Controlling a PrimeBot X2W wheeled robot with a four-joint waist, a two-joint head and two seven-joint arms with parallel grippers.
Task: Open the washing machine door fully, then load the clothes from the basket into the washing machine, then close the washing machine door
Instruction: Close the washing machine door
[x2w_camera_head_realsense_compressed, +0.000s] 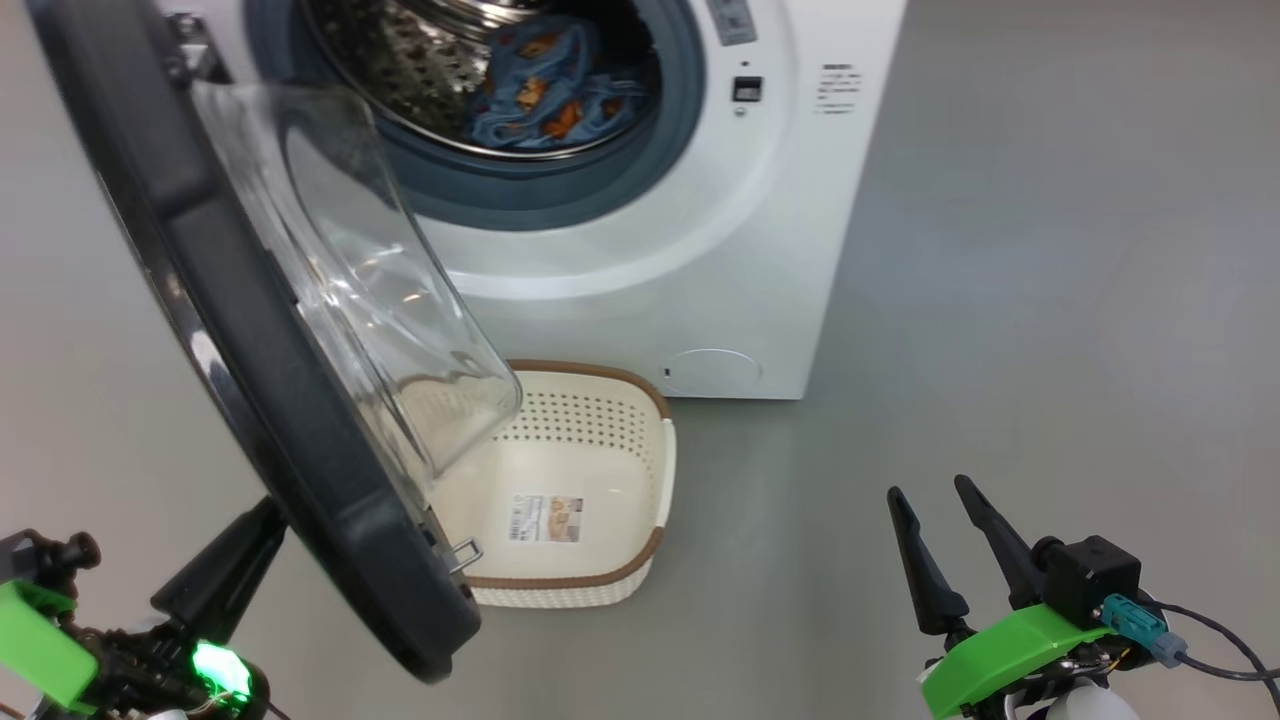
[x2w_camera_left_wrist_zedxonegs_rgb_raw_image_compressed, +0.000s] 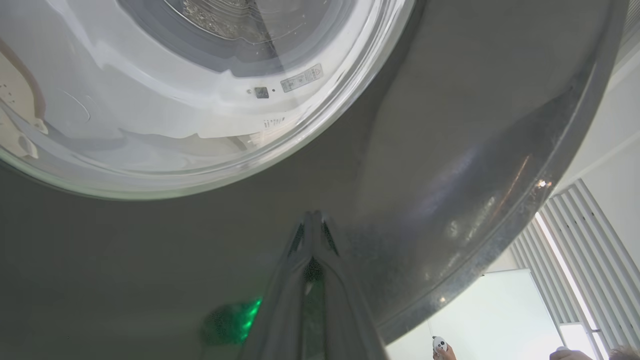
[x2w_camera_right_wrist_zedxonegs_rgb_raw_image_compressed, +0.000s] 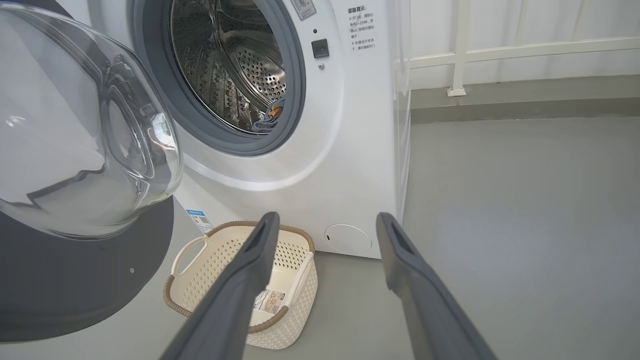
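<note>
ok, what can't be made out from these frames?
- Left wrist view: whether the left gripper touches the washing machine door; glossy reflections.
- Head view: the basket's left side, behind the door.
- Right wrist view: most of the clothes, behind the gasket.
- Right wrist view: the printed notes, too small.

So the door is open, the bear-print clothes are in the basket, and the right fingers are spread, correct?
No. The clothes lie inside the washing machine; the basket is empty, as the head view shows. The door is open and the right fingers are spread.
</note>
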